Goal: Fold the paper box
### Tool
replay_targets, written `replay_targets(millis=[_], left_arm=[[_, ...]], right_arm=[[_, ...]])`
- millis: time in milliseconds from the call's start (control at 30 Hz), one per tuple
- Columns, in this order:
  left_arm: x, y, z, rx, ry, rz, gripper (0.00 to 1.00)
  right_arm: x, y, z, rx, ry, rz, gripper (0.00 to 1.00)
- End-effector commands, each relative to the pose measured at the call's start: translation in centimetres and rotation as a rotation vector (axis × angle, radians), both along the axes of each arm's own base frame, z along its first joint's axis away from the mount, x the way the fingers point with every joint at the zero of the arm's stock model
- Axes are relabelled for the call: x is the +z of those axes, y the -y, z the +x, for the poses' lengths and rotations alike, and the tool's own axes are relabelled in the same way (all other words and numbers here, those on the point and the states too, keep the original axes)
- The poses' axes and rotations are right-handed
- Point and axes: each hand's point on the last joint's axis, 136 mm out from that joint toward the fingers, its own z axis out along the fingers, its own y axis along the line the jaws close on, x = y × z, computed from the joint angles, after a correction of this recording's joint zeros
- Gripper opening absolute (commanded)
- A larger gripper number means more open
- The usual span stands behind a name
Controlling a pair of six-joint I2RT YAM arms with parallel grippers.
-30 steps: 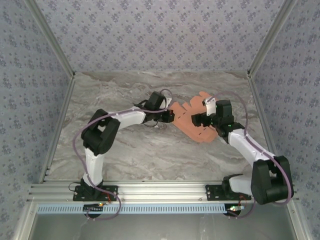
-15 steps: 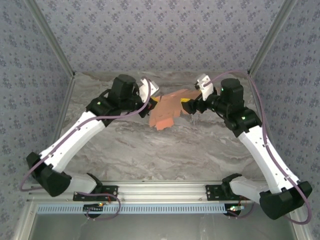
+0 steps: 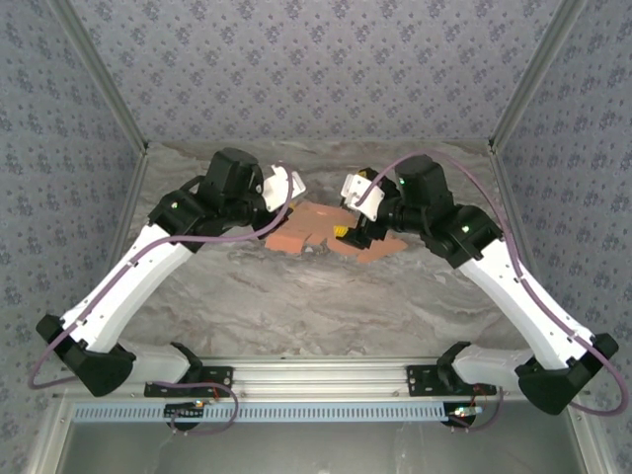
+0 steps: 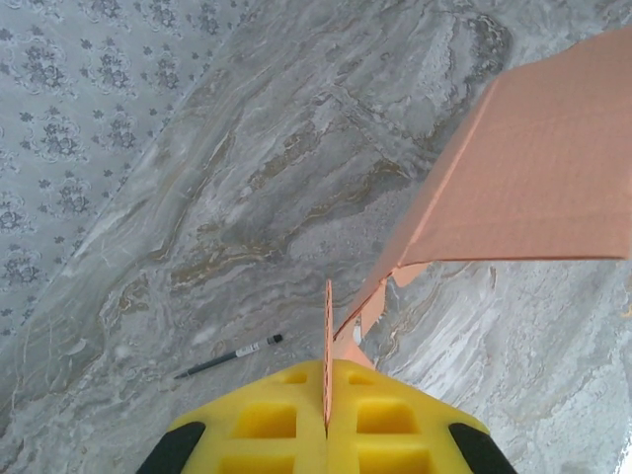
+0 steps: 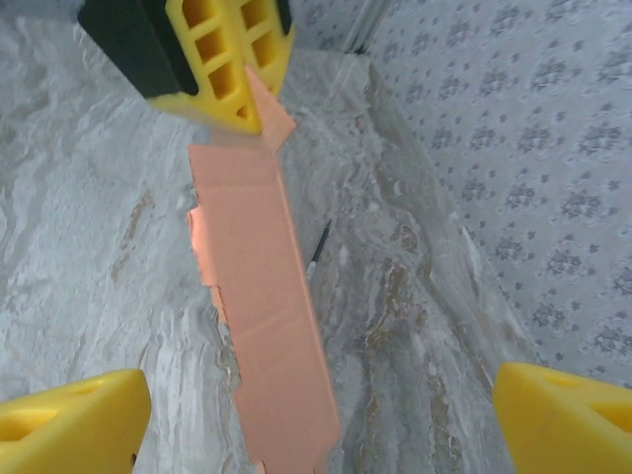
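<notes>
The paper box (image 3: 308, 219) is a salmon-orange die-cut sheet, held up off the marble table at the back centre. My left gripper (image 3: 281, 209) is shut on a thin tab at its edge; in the left wrist view the yellow fingers (image 4: 286, 420) pinch that tab edge-on while a broad panel (image 4: 533, 188) hangs to the right. My right gripper (image 3: 354, 204) stands wide open over the right part of the sheet. In the right wrist view the paper box (image 5: 267, 316) runs as a long strip between the fingertips (image 5: 69, 425), untouched, with the left gripper (image 5: 242, 109) at its far end.
A black pen (image 4: 229, 356) lies on the marble table (image 3: 296, 296), also seen as the pen (image 5: 318, 249) beside the strip. Patterned walls (image 3: 316, 69) close in the back and sides. An aluminium rail (image 3: 316, 375) runs along the near edge.
Both arms have reached toward the back. The left gripper has lifted the sheet off the table and carried it left; the right gripper has swung left to face it, staying open.
</notes>
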Motion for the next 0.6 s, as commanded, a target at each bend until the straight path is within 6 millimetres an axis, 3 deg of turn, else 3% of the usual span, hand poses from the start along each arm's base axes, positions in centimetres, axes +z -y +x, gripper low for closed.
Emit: replay_targets(millis=[0, 167, 300, 567], left_arm=[[1.0, 0.3, -0.3, -0.026, 0.029, 0.017, 0.0], [1.0, 1.0, -0.6, -0.044, 0.028, 0.033, 0.0], [0.9, 1.1, -0.5, -0.043, 0.03, 0.044, 0.0], [1.4, 1.2, -0.5, -0.042, 0.037, 0.022, 0.0]], right_arm=[[-0.8, -0.7, -0.7, 0.061, -0.001, -0.072, 0.9], [-1.9, -2.2, 0.2, 0.063, 0.009, -0.121, 0.78], [-2.5, -2.1, 0.9, 0.043, 0.012, -0.157, 0.56], [-2.5, -1.1, 0.5, 0.056, 0.003, -0.088, 0.13]])
